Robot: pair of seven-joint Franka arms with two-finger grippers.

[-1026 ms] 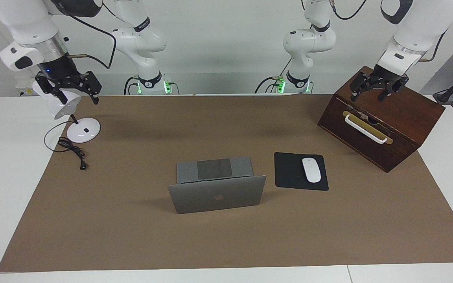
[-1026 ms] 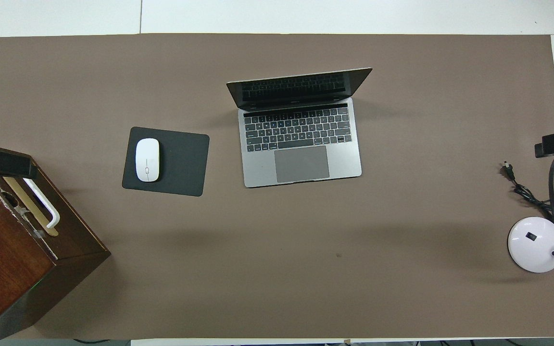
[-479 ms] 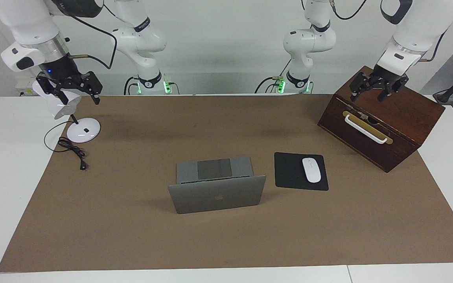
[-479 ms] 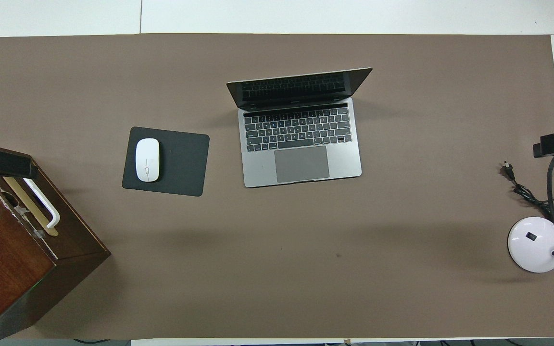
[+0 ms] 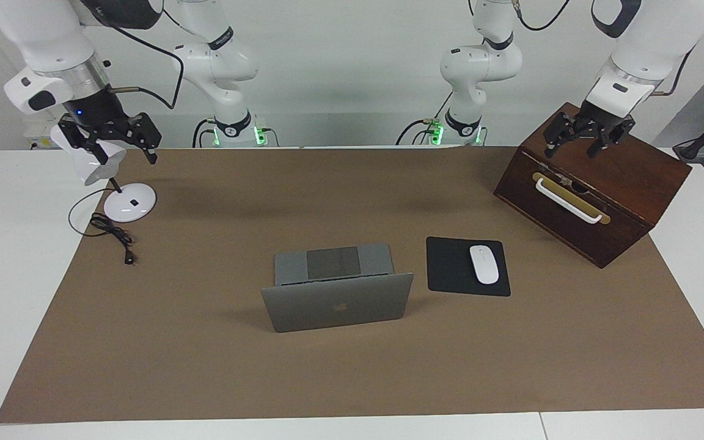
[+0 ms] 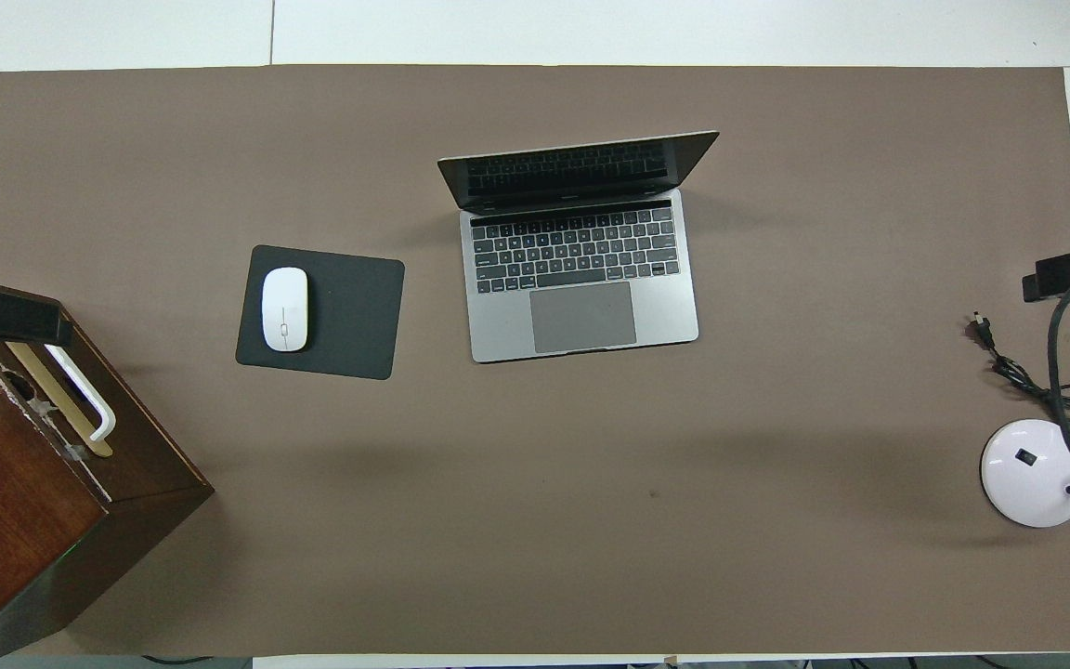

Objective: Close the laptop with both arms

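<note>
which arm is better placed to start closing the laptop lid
Neither clearly. The laptop stands open mid-table; the left gripper hangs over the wooden box, the right gripper over the lamp, both far off.

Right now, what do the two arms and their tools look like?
Both arms are white and jointed with grey joints, silver wrist rings and black cables looping along them. The right tool and left tool are black linkage fingers. Green lights glow at both bases; a blue light shows on the right wrist.
</note>
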